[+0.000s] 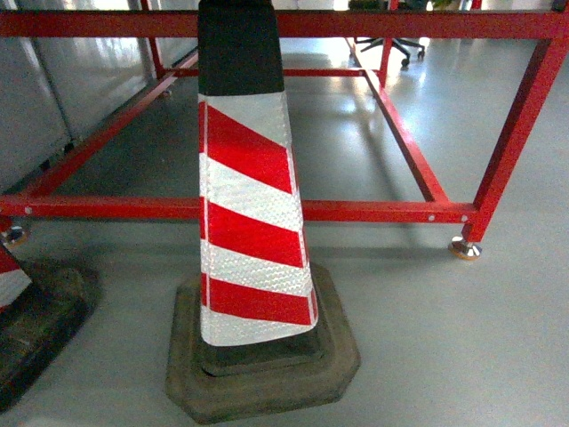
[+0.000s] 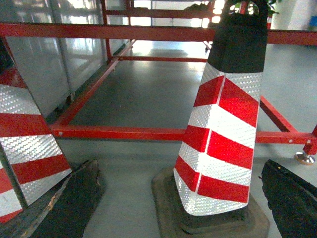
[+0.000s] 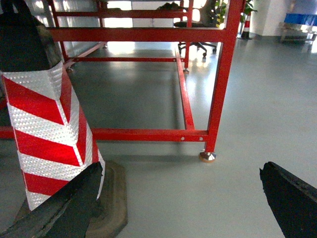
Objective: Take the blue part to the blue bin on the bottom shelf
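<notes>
Red-and-white striped traffic cone point(image 1: 252, 222) on a black rubber base stands on grey floor, just in front of the red steel frame's point(image 1: 373, 211) lower rail. Second striped cone point(image 2: 25, 148) sits left of it. Left gripper point(image 2: 183, 198) and right gripper point(image 3: 178, 198) fingers spread apart, holding nothing. Blue part, blue bin, bottom shelf: not visible in any view.

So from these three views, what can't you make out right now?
- Blue part, blue bin, bottom shelf: in no view.
- Traffic cone: top cut off by the head view's upper edge.
- Second cone: cropped by the left wrist view's left edge.
- Left fingers, right fingers: only dark tips show in the wrist views; wide apart, holding nothing.
</notes>
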Controlling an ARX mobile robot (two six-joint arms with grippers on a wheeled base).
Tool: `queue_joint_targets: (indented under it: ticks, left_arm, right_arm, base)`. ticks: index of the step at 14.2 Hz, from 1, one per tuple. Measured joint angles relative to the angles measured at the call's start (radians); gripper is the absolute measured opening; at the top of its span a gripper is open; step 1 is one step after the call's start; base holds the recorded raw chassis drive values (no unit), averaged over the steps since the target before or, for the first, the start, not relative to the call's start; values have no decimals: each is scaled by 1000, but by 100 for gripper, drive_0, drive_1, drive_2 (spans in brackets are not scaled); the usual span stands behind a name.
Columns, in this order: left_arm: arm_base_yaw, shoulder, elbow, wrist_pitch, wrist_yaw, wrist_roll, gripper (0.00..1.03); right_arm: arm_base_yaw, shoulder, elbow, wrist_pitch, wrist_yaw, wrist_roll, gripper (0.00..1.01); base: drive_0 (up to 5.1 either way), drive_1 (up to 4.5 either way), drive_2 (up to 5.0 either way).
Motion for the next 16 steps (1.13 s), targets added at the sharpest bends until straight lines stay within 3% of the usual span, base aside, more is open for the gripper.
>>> queue_joint_targets:
  ticks: [16]
  left_arm:
    - [0, 0, 0, 0, 0, 0, 98]
  right_arm:
    - [0, 0, 0, 0, 0, 0, 98]
  base:
    - [0, 0, 0]
